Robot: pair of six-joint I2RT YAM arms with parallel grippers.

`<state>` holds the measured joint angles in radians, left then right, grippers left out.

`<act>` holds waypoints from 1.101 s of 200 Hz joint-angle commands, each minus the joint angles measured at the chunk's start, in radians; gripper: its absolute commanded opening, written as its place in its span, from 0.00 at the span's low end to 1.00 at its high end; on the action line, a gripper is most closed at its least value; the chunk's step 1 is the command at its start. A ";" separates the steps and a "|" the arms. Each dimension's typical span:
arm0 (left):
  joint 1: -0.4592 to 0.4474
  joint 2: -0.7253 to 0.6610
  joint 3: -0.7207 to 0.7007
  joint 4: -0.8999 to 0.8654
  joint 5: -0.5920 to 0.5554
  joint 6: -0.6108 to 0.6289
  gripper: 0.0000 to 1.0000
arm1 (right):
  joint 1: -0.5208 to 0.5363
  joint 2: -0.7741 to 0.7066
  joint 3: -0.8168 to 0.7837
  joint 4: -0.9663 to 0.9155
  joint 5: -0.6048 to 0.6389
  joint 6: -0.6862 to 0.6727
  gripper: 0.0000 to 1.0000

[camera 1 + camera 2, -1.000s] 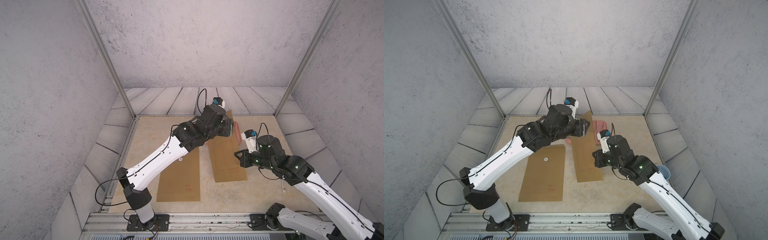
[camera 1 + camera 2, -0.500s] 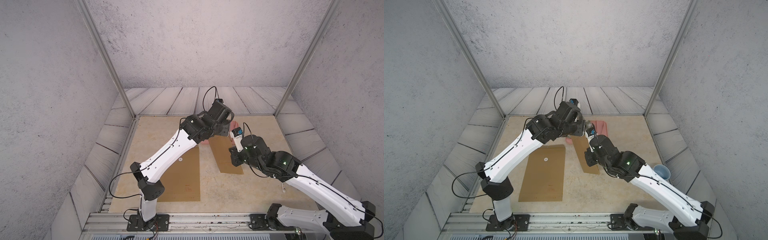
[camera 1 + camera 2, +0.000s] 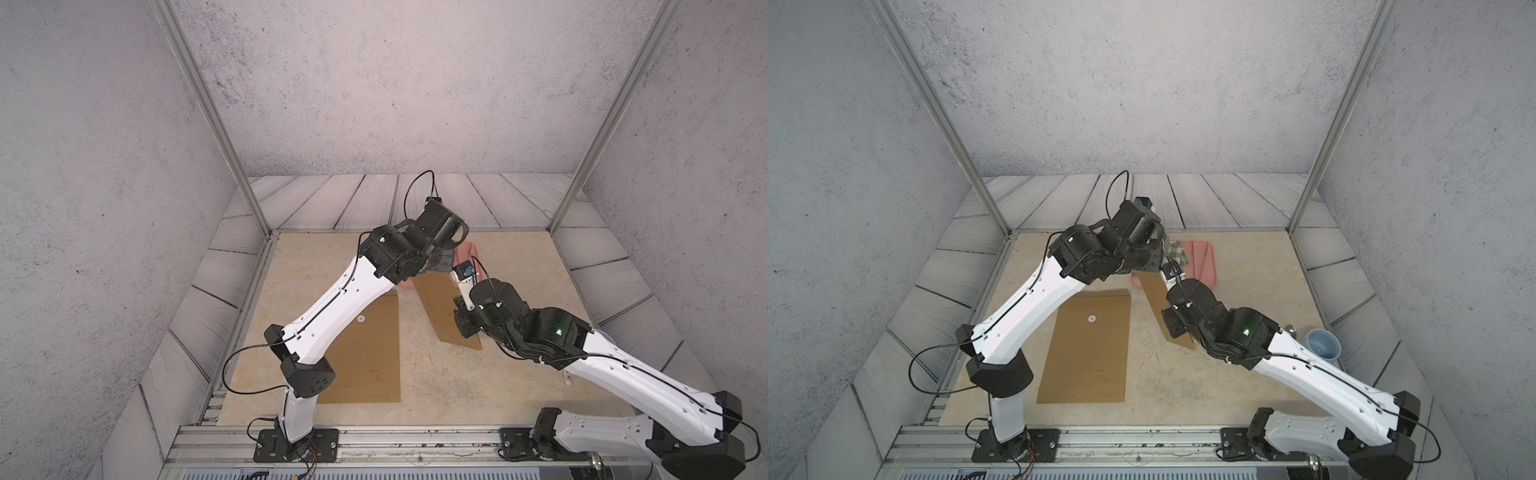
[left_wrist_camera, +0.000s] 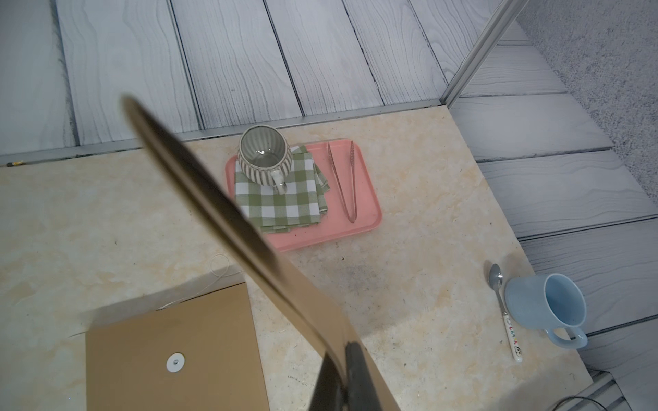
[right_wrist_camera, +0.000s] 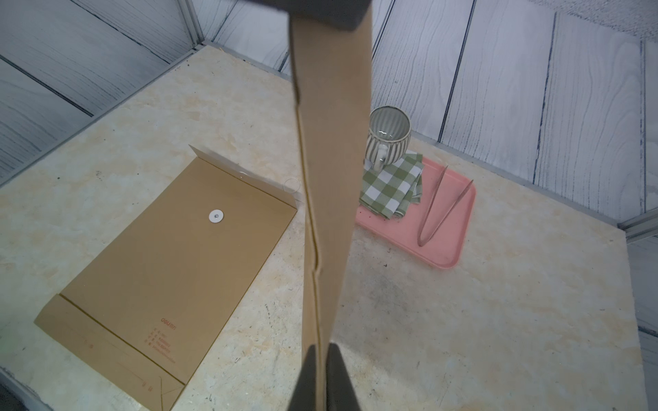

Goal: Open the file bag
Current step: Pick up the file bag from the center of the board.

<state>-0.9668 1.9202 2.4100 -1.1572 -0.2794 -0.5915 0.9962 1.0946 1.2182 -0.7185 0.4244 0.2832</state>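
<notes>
The bag (image 5: pixel 331 142) is up off the table (image 4: pixel 409 284), stretched between my two arms. It hangs on a slant over the middle of the table. In both wrist views I see it from the edge, like a thin brown strip.

My left gripper (image 4: pixel 341 370) has the far end of the bag. Its fingers are pressed tight together on the paper. My right gripper (image 5: pixel 322 370) is at the near, lower end. Its fingers sit very close on both sides of the bag's edge (I cannot tell if they pinch it or only sit beside it).

On one side, below the bag, a second bag (image 5: pixel 171 263) lies flat on the table. Its flap at the far end stands open and it has a round white button (image 5: pixel 216 216) on its face.

On the other side, near the back of the table, is a pink tray (image 4: pixel 359 213). A green check cloth (image 4: pixel 281 199) lies in it, with a striped mug (image 4: pixel 263 156) on top. Tongs (image 4: pixel 343 181) lie in the tray beside the cloth.

Well apart, near the table's right edge, a blue cup (image 4: pixel 544 306) stands upright with a spoon (image 4: pixel 502 306) just beside it.
</notes>
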 commanded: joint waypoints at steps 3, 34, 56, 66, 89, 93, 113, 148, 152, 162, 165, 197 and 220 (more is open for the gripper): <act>0.005 0.008 -0.037 0.023 -0.014 0.017 0.00 | 0.014 -0.073 -0.045 0.030 0.045 0.006 0.56; 0.014 -0.059 -0.146 0.115 -0.033 0.101 0.00 | 0.005 -0.180 -0.091 -0.042 0.091 0.102 0.90; 0.028 -0.150 -0.287 0.209 -0.018 0.188 0.00 | -0.094 -0.244 -0.106 -0.037 -0.092 0.129 0.97; 0.035 -0.217 -0.389 0.278 -0.007 0.219 0.00 | -0.221 -0.258 -0.115 -0.009 -0.327 0.134 0.98; 0.078 -0.388 -0.614 0.445 0.173 0.274 0.00 | -0.509 -0.240 -0.139 0.117 -0.781 0.161 0.99; 0.086 -0.418 -0.640 0.465 0.215 0.275 0.00 | -0.536 -0.229 -0.144 0.154 -0.846 0.165 0.98; 0.152 -0.552 -0.746 0.546 0.434 0.274 0.00 | -0.587 -0.177 -0.177 0.318 -1.011 0.183 0.99; 0.289 -0.727 -0.875 0.650 0.865 0.249 0.00 | -0.712 -0.094 -0.249 0.603 -1.227 0.299 0.99; 0.306 -0.740 -0.886 0.669 0.915 0.237 0.00 | -0.722 -0.089 -0.258 0.637 -1.251 0.312 0.99; 0.340 -0.769 -0.922 0.735 1.040 0.195 0.00 | -0.732 -0.073 -0.273 0.707 -1.308 0.335 0.99; 0.347 -0.777 -0.930 0.758 1.074 0.176 0.00 | -0.732 -0.064 -0.277 0.730 -1.324 0.341 0.99; 0.402 -0.836 -1.005 0.955 1.283 0.057 0.00 | -0.737 -0.057 -0.320 0.937 -1.438 0.437 0.97; 0.436 -0.836 -1.014 0.998 1.324 0.016 0.00 | -0.737 -0.082 -0.353 1.092 -1.510 0.535 0.91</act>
<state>-0.5632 1.0908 1.4075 -0.3172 0.8703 -0.4934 0.2623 1.0473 0.8894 0.1204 -0.9352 0.6903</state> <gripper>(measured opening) 0.052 0.933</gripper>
